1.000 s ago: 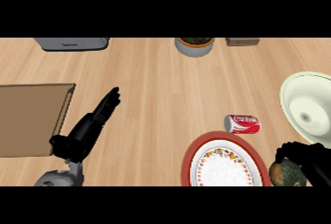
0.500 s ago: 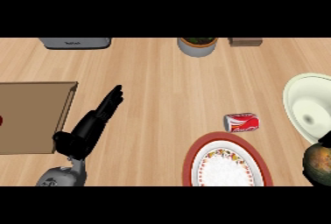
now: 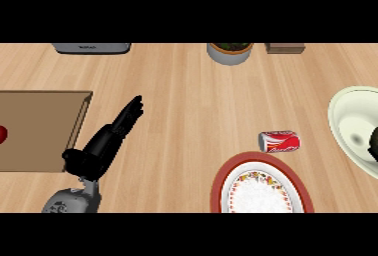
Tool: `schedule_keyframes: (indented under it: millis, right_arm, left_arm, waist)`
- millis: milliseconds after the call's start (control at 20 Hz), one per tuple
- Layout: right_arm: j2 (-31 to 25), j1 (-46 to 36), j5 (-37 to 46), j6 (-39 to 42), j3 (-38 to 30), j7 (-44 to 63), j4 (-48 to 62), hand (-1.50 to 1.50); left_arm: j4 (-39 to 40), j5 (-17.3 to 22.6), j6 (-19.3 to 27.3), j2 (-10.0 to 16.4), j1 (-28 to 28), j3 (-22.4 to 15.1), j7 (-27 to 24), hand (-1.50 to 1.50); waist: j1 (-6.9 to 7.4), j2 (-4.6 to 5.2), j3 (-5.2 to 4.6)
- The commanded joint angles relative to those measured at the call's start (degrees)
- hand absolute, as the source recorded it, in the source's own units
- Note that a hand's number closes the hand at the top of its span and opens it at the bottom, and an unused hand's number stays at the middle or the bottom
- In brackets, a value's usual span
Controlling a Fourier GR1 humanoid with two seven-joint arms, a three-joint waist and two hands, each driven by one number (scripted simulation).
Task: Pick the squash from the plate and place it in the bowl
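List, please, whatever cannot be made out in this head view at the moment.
- Squash: nowhere recognisable in the head view; the plate shows none.
- Dark shape over the bowl: cut off by the right edge, so it could be the right hand or the squash.
- Red thing on the board: cut off by the left edge, so it is unidentifiable.
- Plate's near rim: cut off by the lower edge.

Counted on the counter: one red-rimmed plate (image 3: pixel 221 187), near right; one pale bowl (image 3: pixel 347 117), at the right edge; one red can (image 3: pixel 279 141), just beyond the plate; one brown board (image 3: pixel 44 125), left, bearing one red item (image 3: pixel 2 134) cut by the edge; far side, one grey appliance (image 3: pixel 91 47), one potted plant (image 3: pixel 230 51), one small brown box (image 3: pixel 286 48)
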Motion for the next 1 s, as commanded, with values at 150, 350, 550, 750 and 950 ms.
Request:
schedule_keyframes:
  millis: [150, 350, 550, 750, 950]
  right_arm:
    - [-1.13, -14.25, 7.9, -7.85, 0.88, -7.51, 24.64, 1.5]
    - [-3.84, -14.21, 9.14, 3.03, 5.05, -3.12, 32.2, 1.5]
    - [-5.13, -19.99, 4.32, 11.32, 4.26, -8.8, 43.52, -1.5]
    - [-4.95, -28.07, 4.5, 8.76, 3.35, -19.15, 55.57, -1.5]
    - [-4.23, -30.71, 2.51, 5.07, -0.46, -23.04, 60.78, -1.5]
  left_arm:
    - [-1.82, 1.11, -1.94, 0.61, 1.31, 0.57, -0.43, 0.0]
    - [1.25, -0.93, -0.64, -0.89, -1.03, -0.92, -0.51, 0.0]
    - [2.25, -1.1, -0.69, -0.65, -2.11, -0.32, 0.0, 0.0]
    - [-2.67, 1.47, -2.07, 0.13, 0.2, 0.72, 1.65, 0.0]
    - [1.32, -1.16, 0.2, -2.21, -1.15, -0.3, 0.62, 0.0]
  waist:
    - [0.81, 0.15, 0.02]
    - [1.53, 0.58, 0.02]
    - [1.26, 0.49, 0.06]
    - [1.81, 0.36, 0.12]
    - [0.7, 0.28, 0.07]
